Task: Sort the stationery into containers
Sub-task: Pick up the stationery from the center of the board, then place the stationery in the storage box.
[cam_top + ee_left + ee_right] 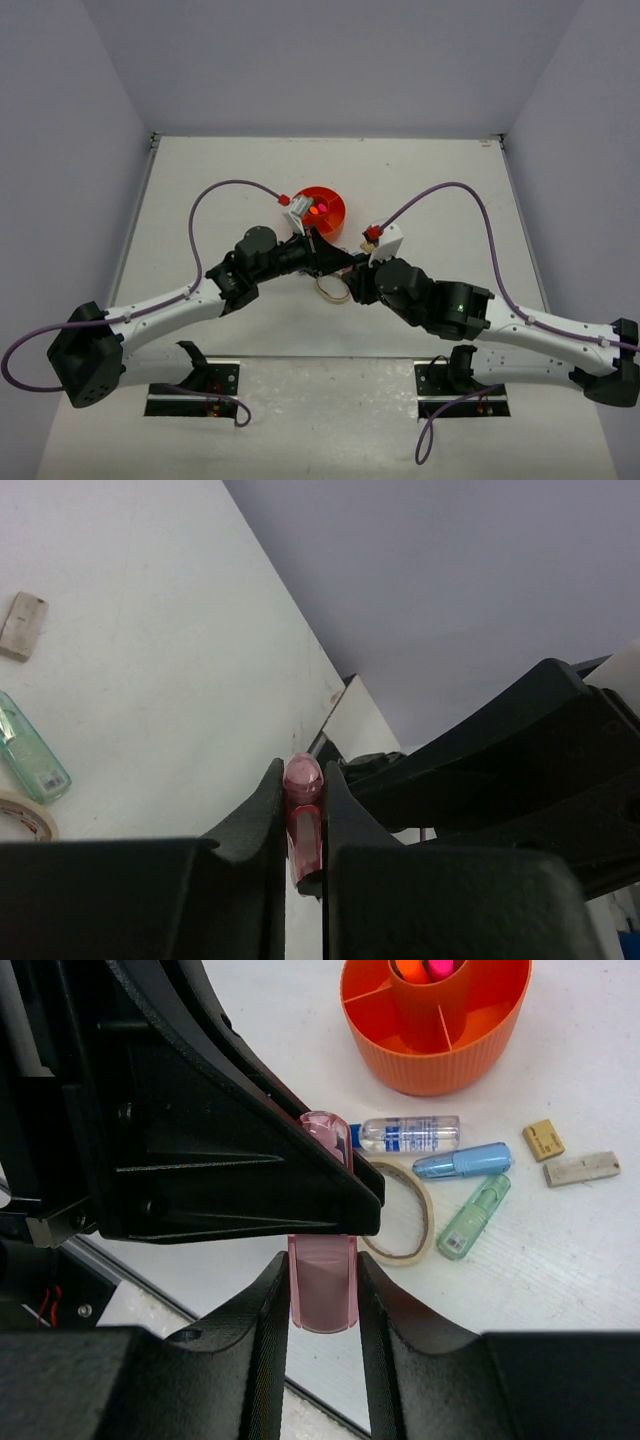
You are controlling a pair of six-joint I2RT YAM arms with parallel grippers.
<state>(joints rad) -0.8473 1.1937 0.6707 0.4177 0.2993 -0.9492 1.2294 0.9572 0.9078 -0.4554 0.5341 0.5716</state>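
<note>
A pink mini marker [322, 1295] hangs above the table, gripped from both ends. My right gripper [322, 1265] is shut on its wider body. My left gripper [303, 772] is shut on the narrower rounded end of the pink marker [303, 805]. The two grippers meet just in front of the round orange organizer [334, 222]. The organizer [470, 1050] has pink and orange highlighter caps in its centre cup. Below it on the table lie a blue-tipped white pen [410, 1134], a blue mini marker [462, 1161], a green mini marker [473, 1217], a roll of tan tape and two tan blocks [543, 1140].
The left arm's black wrist [180, 1130] fills the upper left of the right wrist view. The right arm's black body [520, 770] crowds the right of the left wrist view. The middle of the table lies under the grippers.
</note>
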